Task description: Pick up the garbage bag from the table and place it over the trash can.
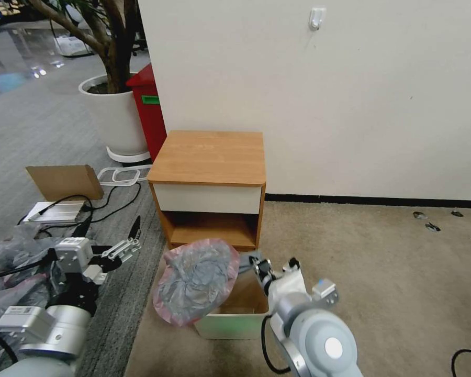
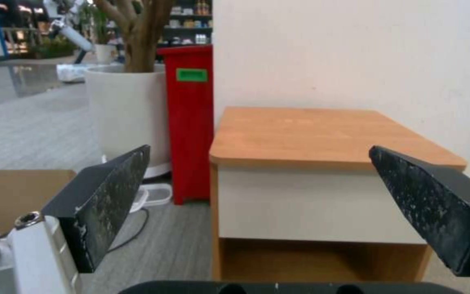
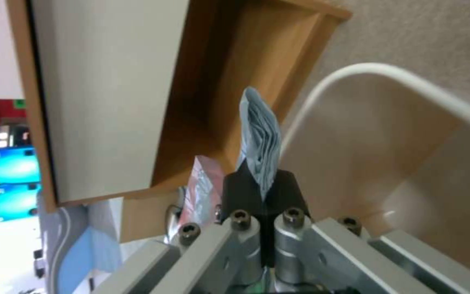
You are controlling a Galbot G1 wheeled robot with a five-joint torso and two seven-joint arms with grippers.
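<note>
The garbage bag (image 1: 196, 280) is a crinkly grey bag with a pink rim, hanging spread out over the left side of the trash can (image 1: 235, 320). My right gripper (image 1: 253, 263) is shut on a grey fold of the bag (image 3: 258, 134) just above the cream bin's rim (image 3: 387, 77). The trash can stands on the carpet in front of the table (image 1: 209, 157), whose top is bare. My left gripper (image 1: 132, 238) hangs open to the left of the bag, holding nothing, and faces the table (image 2: 322, 134) with its black fingers (image 2: 110, 192) spread wide.
A tall red bin (image 1: 149, 112) and a white plant pot (image 1: 115, 118) stand left of the table against the wall. Cardboard (image 1: 65, 180), cables and a heap of grey plastic sheeting (image 1: 10, 262) lie on the left floor. Open carpet (image 1: 392, 272) lies to the right.
</note>
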